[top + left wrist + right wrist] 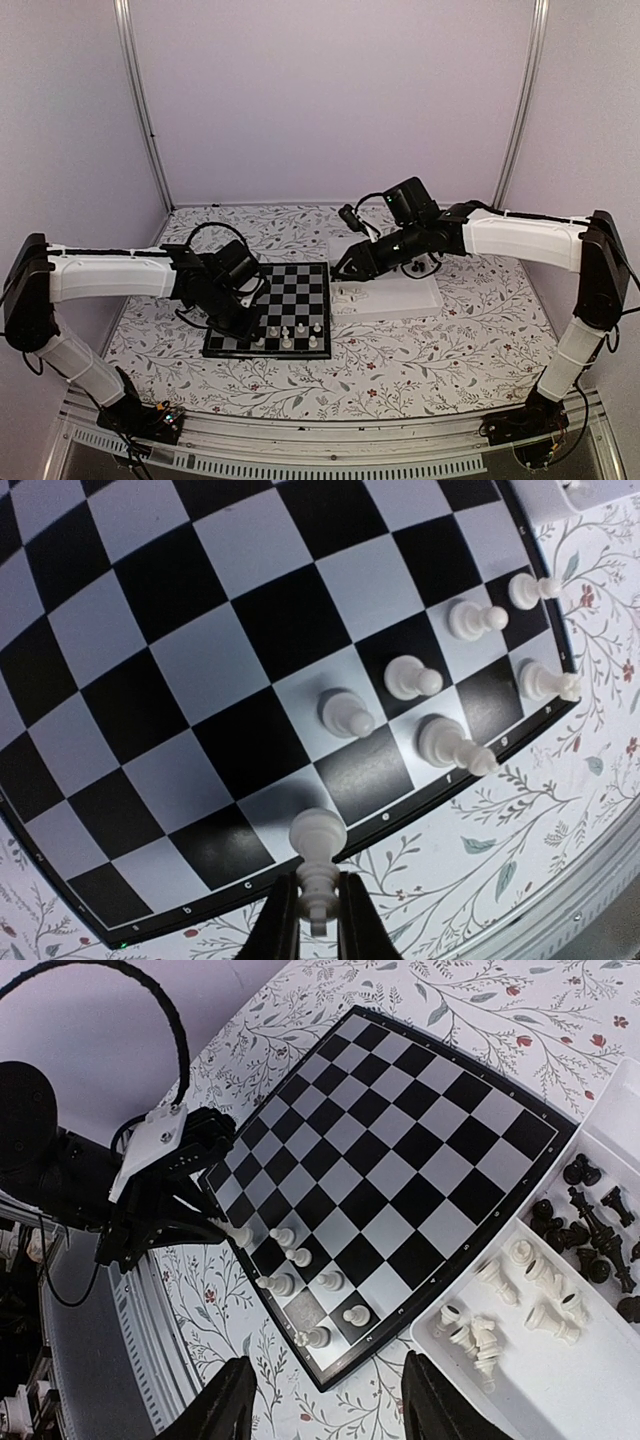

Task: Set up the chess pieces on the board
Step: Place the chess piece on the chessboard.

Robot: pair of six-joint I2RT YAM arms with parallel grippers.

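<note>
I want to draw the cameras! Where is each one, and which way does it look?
Top external: high behind, looking down at the board; left arm and right arm show.
Left wrist: on the left arm, looking down at the board's near edge; the left pincer grips a white piece.
Right wrist: on the right arm, looking down over board and tray; the open right pincer shows.
Shared: all three see the board's standing white pieces.

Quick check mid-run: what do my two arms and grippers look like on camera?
Left arm and right arm: white tubular links between black joints. A black cable loops over each wrist. Left gripper and right gripper: two slim black fingers each. No markings legible.
</note>
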